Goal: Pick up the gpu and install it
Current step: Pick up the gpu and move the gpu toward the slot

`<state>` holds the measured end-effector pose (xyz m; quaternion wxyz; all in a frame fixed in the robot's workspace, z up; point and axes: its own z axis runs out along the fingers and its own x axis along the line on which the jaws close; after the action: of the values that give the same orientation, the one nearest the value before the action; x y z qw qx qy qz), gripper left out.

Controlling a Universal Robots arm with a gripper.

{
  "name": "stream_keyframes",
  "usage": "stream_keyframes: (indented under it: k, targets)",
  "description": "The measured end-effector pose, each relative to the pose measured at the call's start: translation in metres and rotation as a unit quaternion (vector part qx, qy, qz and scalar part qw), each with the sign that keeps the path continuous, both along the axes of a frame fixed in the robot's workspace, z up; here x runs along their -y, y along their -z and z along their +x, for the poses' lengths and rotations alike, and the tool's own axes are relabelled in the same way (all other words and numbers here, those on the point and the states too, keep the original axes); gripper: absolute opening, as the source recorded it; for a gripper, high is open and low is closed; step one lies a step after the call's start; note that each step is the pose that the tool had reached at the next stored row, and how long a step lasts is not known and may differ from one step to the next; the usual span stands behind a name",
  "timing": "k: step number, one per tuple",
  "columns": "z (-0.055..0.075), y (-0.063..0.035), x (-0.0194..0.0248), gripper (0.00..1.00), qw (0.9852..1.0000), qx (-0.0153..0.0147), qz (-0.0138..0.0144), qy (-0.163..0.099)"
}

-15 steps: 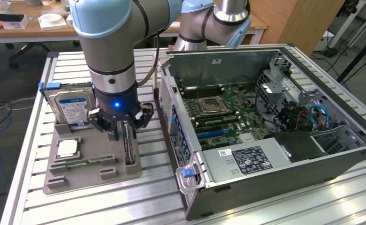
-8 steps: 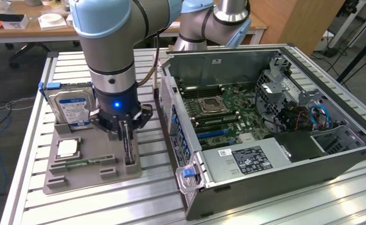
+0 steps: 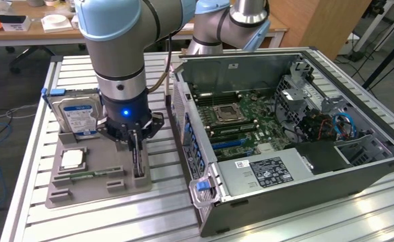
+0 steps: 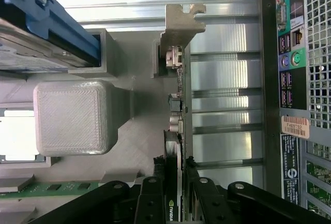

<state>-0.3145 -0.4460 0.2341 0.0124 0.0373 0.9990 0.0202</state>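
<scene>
In the exterior view the gripper is down over a grey holder tray on the worktop, at the exterior view's left of the open computer case. The gpu stands on edge in a slot at the tray's side nearest the case, with a hard drive upright at the tray's far end. In the wrist view the gripper straddles the card's upper edge at the end away from its silver end bracket and is set narrow around it; whether it already presses the card I cannot tell. The card looks stiff and fairly light but fragile. It is probably best held across the cooler block and board edge, clear of bare components, and kept upright.
</scene>
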Motion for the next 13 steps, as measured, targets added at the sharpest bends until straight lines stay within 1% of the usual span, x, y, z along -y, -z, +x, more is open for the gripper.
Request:
stream_keyframes:
  k: [13]
  targets:
    - [0.0,0.0,0.0,0.26,1.0,0.0,0.0,0.0]
